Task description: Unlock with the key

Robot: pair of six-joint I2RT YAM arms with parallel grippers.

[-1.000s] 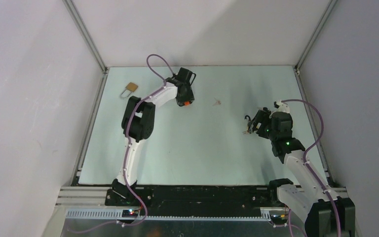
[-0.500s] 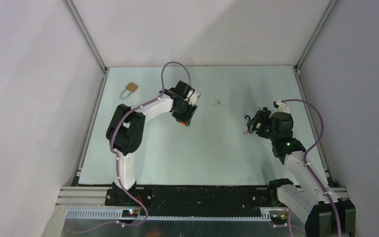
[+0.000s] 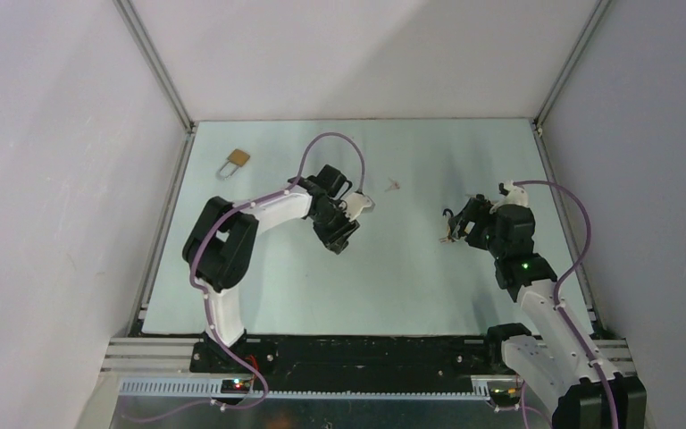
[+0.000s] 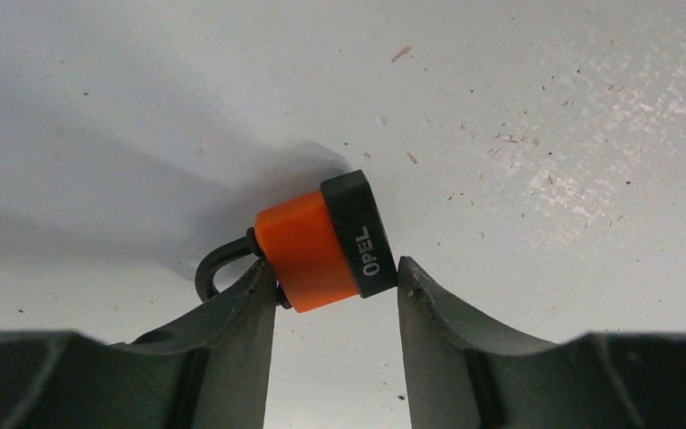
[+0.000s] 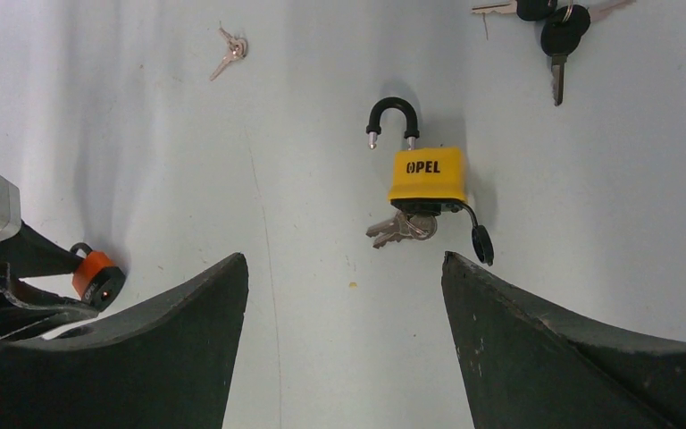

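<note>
Left pincer (image 4: 332, 270): I see it clamped on the orange padlock (image 4: 322, 246), left of mid-table.
Right pincer (image 5: 344, 264): spread wide, holding nothing, over the yellow padlock (image 5: 426, 174).
Key (image 5: 399, 229): at the yellow padlock's base, left side.

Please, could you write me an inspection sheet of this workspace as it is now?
Surface: pale table, fine specks on it.
Job's things: orange padlock between the fingers of the left hand; yellow padlock lying flat, shackle open, key bunch at its keyhole end.
Clutter: brass padlock far left; small keys; black-headed keys.
Hands: left hand shut on orange padlock; right hand open over yellow padlock.
Cables: one purple cable along each arm.
Surroundings: white walls; metal rails.
</note>
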